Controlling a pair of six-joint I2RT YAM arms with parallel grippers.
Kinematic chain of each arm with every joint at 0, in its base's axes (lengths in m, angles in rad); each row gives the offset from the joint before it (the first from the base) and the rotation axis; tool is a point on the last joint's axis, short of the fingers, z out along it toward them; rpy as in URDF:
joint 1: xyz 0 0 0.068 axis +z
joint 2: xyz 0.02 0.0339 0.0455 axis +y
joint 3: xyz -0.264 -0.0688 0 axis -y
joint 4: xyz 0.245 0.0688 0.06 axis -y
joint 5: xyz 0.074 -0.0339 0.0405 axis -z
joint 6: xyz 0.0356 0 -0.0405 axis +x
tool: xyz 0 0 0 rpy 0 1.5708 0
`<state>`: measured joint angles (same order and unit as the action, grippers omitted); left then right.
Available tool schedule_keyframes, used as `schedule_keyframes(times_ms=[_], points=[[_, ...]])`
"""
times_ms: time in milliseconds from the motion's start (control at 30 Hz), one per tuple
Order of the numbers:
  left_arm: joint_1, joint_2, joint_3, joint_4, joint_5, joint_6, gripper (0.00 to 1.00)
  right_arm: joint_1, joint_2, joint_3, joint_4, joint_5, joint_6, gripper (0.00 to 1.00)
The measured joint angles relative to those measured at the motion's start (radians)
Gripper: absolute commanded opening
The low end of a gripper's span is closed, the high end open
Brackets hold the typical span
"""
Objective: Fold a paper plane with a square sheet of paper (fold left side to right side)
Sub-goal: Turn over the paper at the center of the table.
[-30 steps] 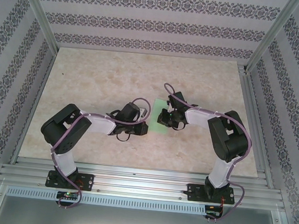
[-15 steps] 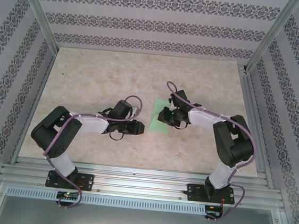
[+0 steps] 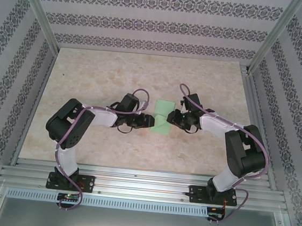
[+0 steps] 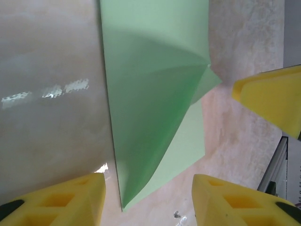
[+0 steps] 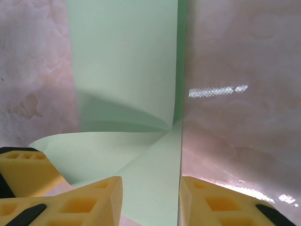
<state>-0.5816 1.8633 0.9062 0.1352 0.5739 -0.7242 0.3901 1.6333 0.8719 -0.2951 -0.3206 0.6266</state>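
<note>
Green paper [image 3: 163,114] apparently released, both jaws now parted.

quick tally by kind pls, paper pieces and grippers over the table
green sheet of paper, partly folded: 1
grippers with yellow fingers: 2 (left gripper, right gripper)
total: 3

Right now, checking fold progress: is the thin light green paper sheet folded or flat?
Folded: the light green paper sheet shows overlapping layers, creases meeting at a point.
</note>
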Motion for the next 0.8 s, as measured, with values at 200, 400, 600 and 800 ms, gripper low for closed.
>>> schedule_keyframes(times_ms=[200,400,600,800], points=[[0.001,0.043,0.036,0.021,0.028,-0.018,0.46,0.0,0.01,-0.019,0.038,-0.025,0.005,0.37],[0.001,0.08,0.071,0.022,0.043,-0.018,0.32,0.0,0.02,-0.03,0.061,-0.037,0.007,0.37],[0.001,0.093,0.077,0.016,0.043,-0.011,0.15,0.0,0.021,-0.031,0.072,-0.041,0.007,0.36],[0.001,0.093,0.083,0.009,0.043,0.007,0.03,-0.02,0.014,-0.056,0.092,-0.063,0.013,0.37]])
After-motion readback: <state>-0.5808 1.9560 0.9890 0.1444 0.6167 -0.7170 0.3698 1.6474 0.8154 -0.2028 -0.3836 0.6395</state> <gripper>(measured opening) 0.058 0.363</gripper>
